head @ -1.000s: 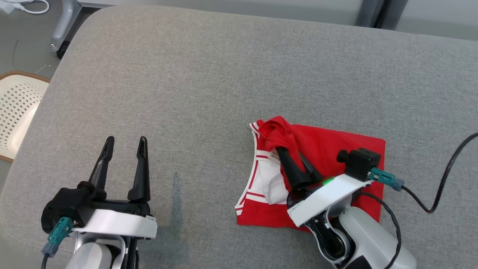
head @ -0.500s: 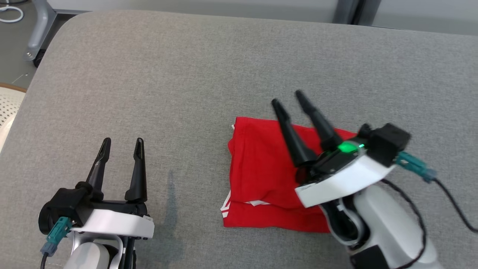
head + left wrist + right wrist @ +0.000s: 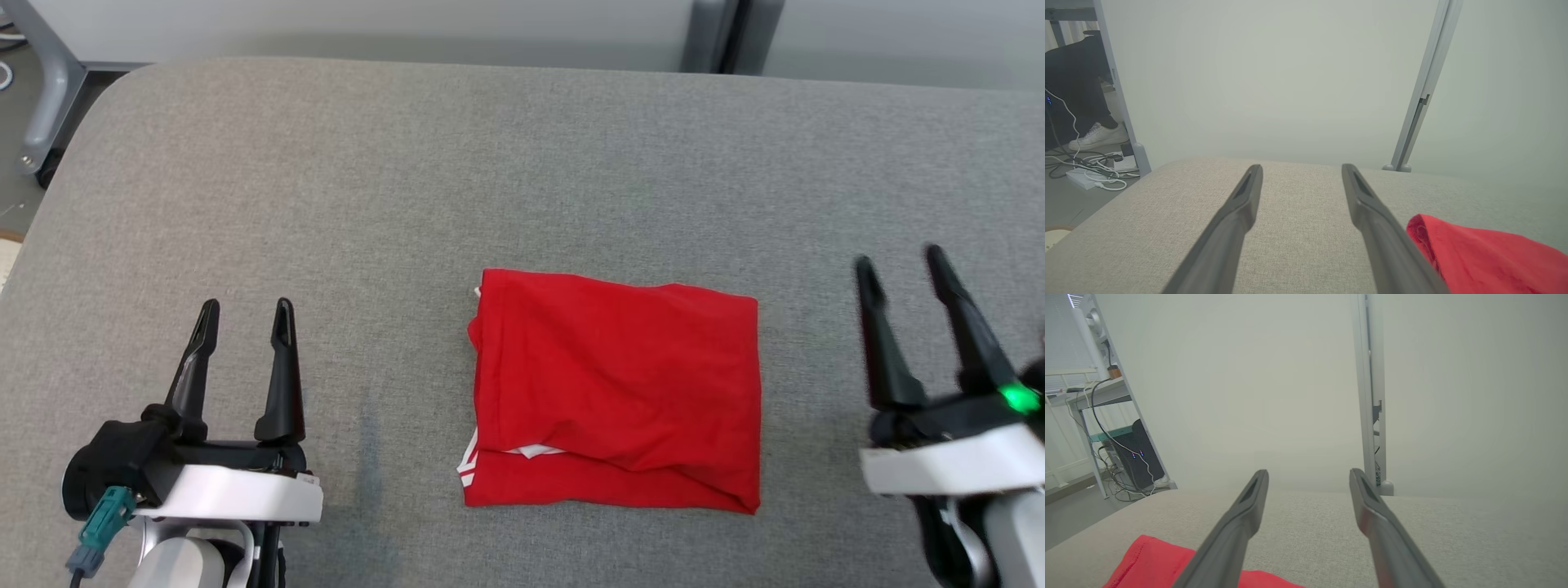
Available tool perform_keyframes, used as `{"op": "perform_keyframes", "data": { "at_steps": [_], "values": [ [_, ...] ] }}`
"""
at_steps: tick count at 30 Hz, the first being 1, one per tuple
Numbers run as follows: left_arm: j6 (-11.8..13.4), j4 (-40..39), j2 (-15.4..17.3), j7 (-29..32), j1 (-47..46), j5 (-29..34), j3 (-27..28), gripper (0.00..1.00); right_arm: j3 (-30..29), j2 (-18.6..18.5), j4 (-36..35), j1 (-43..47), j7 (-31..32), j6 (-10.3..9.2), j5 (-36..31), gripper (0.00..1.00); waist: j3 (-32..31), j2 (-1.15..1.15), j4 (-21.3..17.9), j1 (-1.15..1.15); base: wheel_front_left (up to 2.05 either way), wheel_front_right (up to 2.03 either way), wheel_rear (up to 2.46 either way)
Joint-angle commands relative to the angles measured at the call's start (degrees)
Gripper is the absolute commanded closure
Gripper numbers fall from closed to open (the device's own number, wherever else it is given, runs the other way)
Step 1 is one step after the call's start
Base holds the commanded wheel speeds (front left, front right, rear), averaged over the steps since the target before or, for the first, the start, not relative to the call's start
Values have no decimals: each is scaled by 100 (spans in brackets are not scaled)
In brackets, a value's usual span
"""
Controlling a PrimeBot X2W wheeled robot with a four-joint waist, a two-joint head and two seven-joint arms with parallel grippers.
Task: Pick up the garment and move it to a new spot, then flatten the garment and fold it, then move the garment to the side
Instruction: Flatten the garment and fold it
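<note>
Red garment (image 3: 616,384) lies folded in a flat rectangle on the grey fabric-covered tabletop (image 3: 522,163), midway between its left and right edges and closer to the near edge. White trim shows at the garment's near-left corner. Left hand (image 3: 245,306) toward near-left corner: fingers spread, empty. Right hand (image 3: 898,257) by right edge: fingers spread, empty. Both clear of the garment.

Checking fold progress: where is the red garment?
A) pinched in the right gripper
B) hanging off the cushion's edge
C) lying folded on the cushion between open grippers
C: the garment lies folded on the cushion, left gripper and right gripper open, apart from it.
</note>
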Motion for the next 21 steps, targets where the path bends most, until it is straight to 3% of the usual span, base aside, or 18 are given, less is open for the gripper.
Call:
{"op": "perform_keyframes", "data": {
  "at_steps": [1,7,21],
  "values": [
    [-45,-26,34,-18,41,55,29,0,-170,-40,-67,169,-16,1,-104,0,-53,0,-48,0,0,0,0],
    [-89,-39,81,-17,206,108,11,0,-655,31,-195,653,133,1,-361,0,-225,0,-167,0,0,0,0],
    [-133,44,262,237,667,120,-174,0,-800,181,-222,1406,466,1,-538,0,-1060,0,-337,0,0,0,0]
  ]
}}
